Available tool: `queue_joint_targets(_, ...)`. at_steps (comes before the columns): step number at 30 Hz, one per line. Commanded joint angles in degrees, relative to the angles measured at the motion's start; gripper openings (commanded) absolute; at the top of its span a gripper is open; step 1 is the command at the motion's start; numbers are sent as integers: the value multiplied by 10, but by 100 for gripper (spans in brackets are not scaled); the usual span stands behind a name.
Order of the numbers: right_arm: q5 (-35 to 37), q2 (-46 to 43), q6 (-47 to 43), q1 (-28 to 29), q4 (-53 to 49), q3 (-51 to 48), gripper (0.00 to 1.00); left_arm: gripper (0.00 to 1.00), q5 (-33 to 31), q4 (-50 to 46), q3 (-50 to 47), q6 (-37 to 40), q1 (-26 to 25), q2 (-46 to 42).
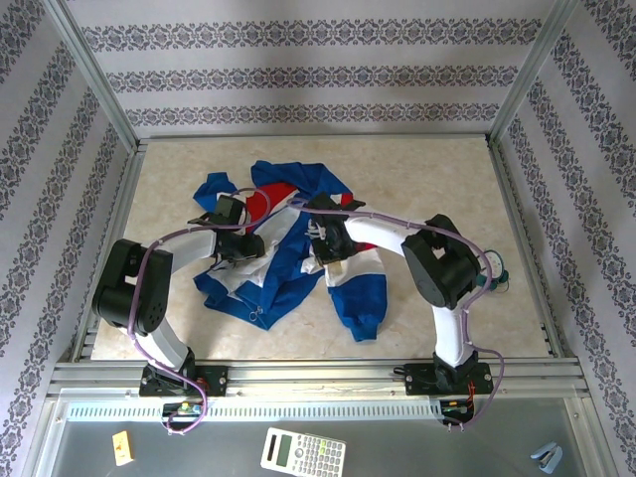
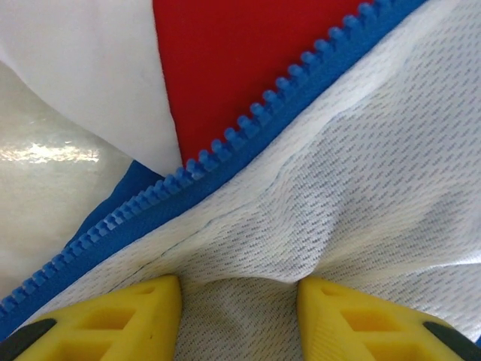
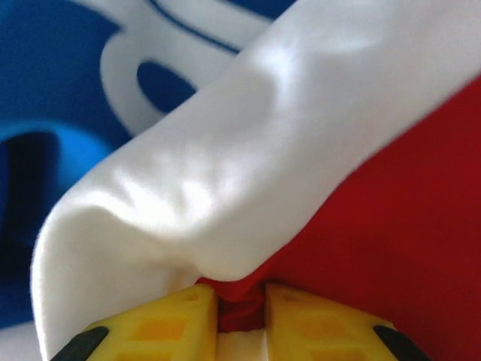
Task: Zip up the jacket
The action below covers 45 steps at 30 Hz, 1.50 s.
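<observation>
Right gripper (image 3: 240, 304) pinches the jacket (image 1: 288, 179) tight, left gripper (image 2: 239, 301) sits part open over bunched lining (image 2: 361, 173); you should align the zipper (image 2: 225, 143) halves first.

Overhead view bright, even, diffuse light from above; faint soft shadows round jacket (image 1: 358, 288). Slight bowing at frame edges. Left wrist cam: crisp on mesh lining (image 2: 361, 173), glare patch on table (image 2: 45, 150). Right wrist cam: v. close, soft-focus throughout, lettering (image 3: 128, 68) blurred.
</observation>
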Motion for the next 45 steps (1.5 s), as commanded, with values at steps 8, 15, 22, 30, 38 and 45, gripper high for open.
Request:
queue_joint_targets(8, 23, 126, -45, -90, -27, 144, 21, 43, 5, -23, -36, 6, 25, 2)
queue_joint_targets(15, 21, 200, -62, -122, -76, 286, 21, 42, 52, 15, -61, -49, 22, -10)
queue_joint_targets(22, 25, 198, -79, -133, -128, 375, 22, 44, 51, 3, -46, -53, 18, -30)
queue_joint_targets(30, 14, 74, -85, -116, -126, 299, 27, 55, 11, -78, -11, -29, 21, -132)
queue_joint_targets(38, -5, -57, -57, -48, -72, 139, 30, 57, -59, -178, -83, -63, 25, -271)
queue_joint_targets(45, -62, -93, 2, 5, 2, 23, 31, 57, -39, -178, -214, -130, 21, -400)
